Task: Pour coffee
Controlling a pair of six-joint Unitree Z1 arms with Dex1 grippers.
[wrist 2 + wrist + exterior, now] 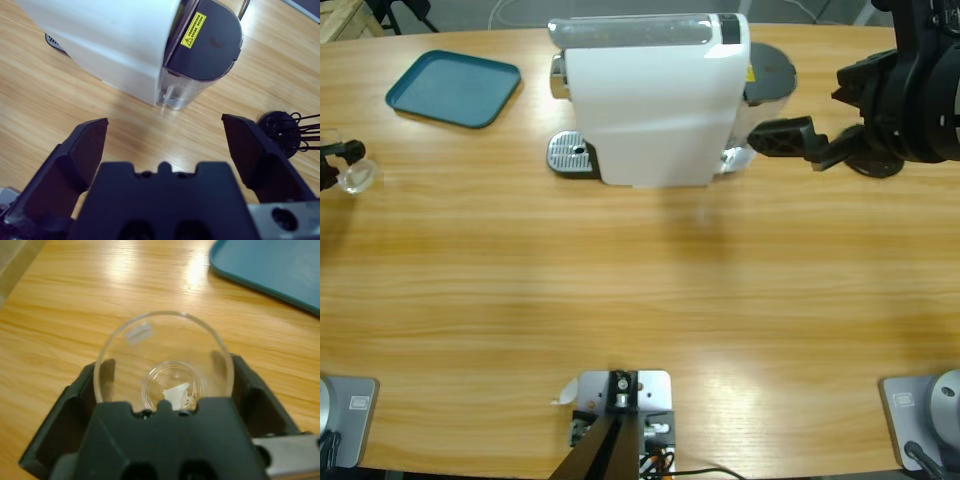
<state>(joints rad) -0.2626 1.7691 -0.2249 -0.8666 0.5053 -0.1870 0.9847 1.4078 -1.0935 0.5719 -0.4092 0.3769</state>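
At the table's far left edge my left gripper [338, 165] is shut on a clear glass cup [358, 177]. In the left wrist view the cup [165, 347] stands upright between the two black fingers [75, 400], and my left gripper [167, 375] holds its sides. No coffee shows in any view; a white scrap with brown specks shows at the cup's bottom. My right gripper [798, 103] hangs wide open just right of the white coffee machine [655, 100], holding nothing. In the right wrist view my right gripper [165, 125] faces the machine's [110, 45] rear corner and its clear water tank [182, 92].
A teal tray [453, 88] lies at the back left, near the cup. The machine's metal drip grate [570, 153] sticks out on its left side. A dark lid [210, 45] caps the tank. A black round wired part [282, 131] sits by the right gripper.
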